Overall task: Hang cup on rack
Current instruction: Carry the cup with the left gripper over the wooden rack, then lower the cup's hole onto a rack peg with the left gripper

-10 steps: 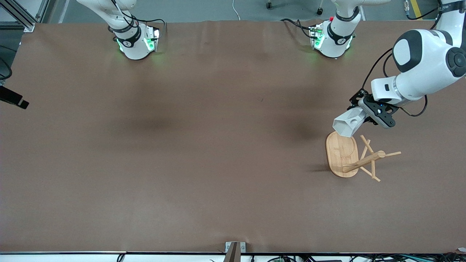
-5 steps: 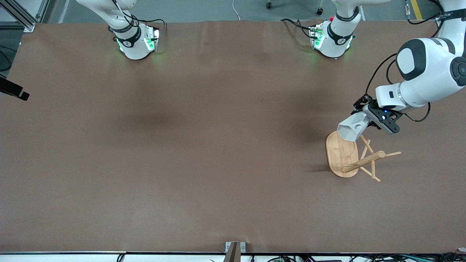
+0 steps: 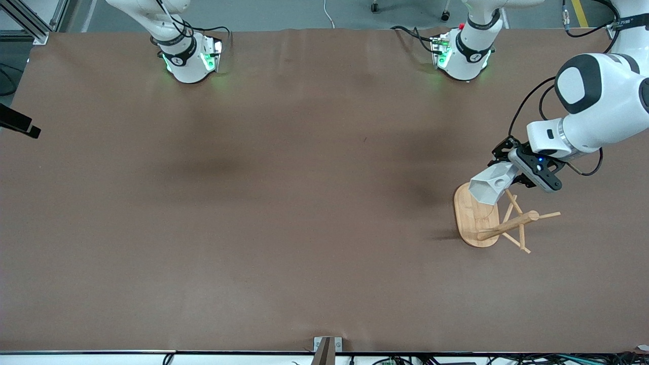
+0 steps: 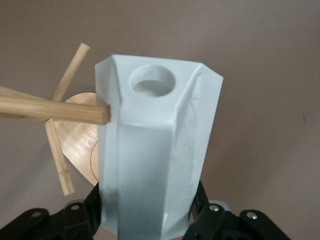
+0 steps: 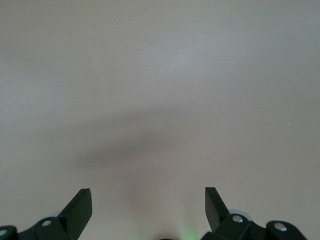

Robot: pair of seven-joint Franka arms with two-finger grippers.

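The left pincer (image 3: 507,175) grips the cup (image 3: 488,184) over the rack (image 3: 476,215) at the left arm's end of the bench; a peg tip (image 4: 102,114) sits just beside the handle hole (image 4: 152,80) — not yet in it; the right pincer (image 5: 148,200) waits, spread open.

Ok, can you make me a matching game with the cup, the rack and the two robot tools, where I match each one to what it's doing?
Things:
1. cup
2. rack
3. left tool
4. right tool

States:
A. open, holding nothing
B. stands on the table with pegs sticking out
C. shut around the cup
D. held in the air over the rack, a peg tip beside its handle hole

Pairs: 1-D, 2-B, 3-C, 4-A
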